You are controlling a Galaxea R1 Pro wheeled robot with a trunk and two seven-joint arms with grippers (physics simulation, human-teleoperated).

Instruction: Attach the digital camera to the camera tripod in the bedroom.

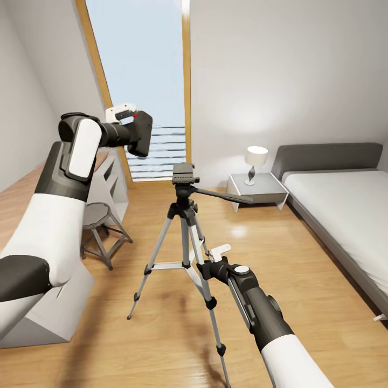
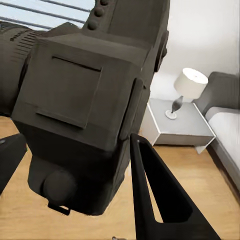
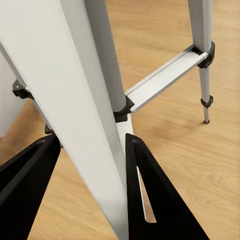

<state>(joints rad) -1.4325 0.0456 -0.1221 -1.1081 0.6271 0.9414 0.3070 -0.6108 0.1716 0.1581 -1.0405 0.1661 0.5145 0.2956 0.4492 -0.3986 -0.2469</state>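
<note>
I've got the left gripper [image 2: 75,165] clamped on the digital camera [image 1: 139,132]; right gripper [image 3: 92,190] fingers straddle a camera tripod [image 1: 184,215] leg, probably gripping.

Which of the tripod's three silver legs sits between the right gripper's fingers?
The near leg of the silver-legged black-headed camera tripod, running down toward the robot beside the right gripper; the other two legs splay away, untouched.

Even, bright daylight enters through the tall slanted wood-framed window [image 1: 148,81], whose pale pane is washed out, and the small white-shaded table lamp [image 1: 256,161] throws a soft glowing patch on the white wall above it. The glossy light wood floor [image 1: 302,280] carries a pale sheen and faint, diffuse shadows under the silver-legged black-headed tripod [image 1: 186,237]. All renders are crisp and noise-free; the head view's wide angle stretches objects near its edges.
</note>
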